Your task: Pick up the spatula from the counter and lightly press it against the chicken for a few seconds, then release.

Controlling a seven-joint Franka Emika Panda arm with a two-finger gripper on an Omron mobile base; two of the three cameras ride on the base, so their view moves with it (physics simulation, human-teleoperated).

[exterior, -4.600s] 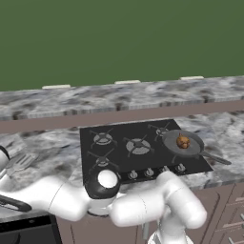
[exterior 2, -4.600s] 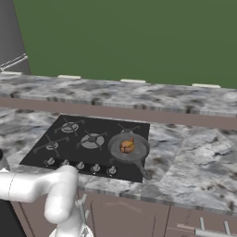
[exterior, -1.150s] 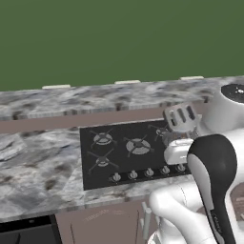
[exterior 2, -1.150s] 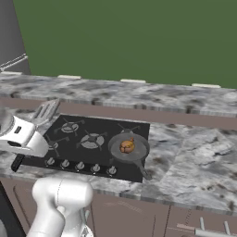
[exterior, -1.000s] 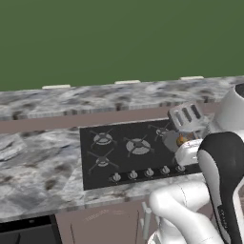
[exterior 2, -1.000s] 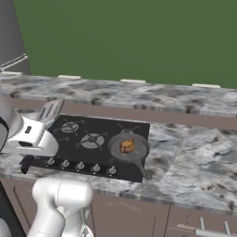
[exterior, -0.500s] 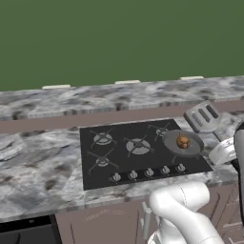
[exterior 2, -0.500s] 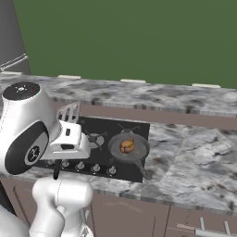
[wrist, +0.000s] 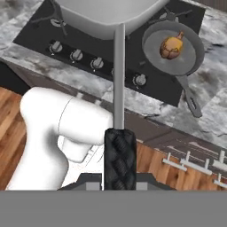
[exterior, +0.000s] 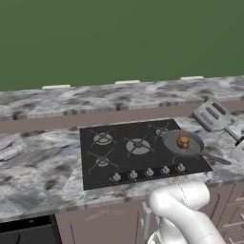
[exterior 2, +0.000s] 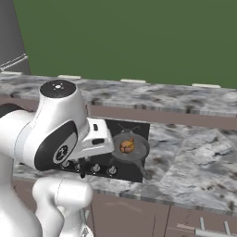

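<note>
My gripper (wrist: 119, 177) is shut on the spatula's black ribbed handle (wrist: 119, 155). Its metal shaft (wrist: 119, 75) runs up the hand view to the broad grey head (wrist: 111, 11). In the left base view the slotted spatula head (exterior: 212, 116) appears just right of the pan, and the hand (exterior: 238, 151) shows at the right edge. The browned chicken (exterior: 183, 141) (exterior 2: 127, 146) (wrist: 172, 45) lies in a grey frying pan (exterior: 172, 147) (wrist: 195, 57) on the cooktop's right burner. The spatula is apart from the chicken, held in the air.
The black cooktop (exterior: 138, 150) has several knobs (wrist: 76, 54) along its front. The pan's handle (wrist: 188, 95) sticks out over the marble counter (exterior: 38, 167). My white arm (exterior 2: 51, 134) bulks over the cooktop's left side. Drawer fronts (wrist: 190, 159) lie below the counter edge.
My arm has swung from the left of the cooktop to over it, carrying the spatula. The spatula head now stands left of the pan. The pan and chicken have not moved.
</note>
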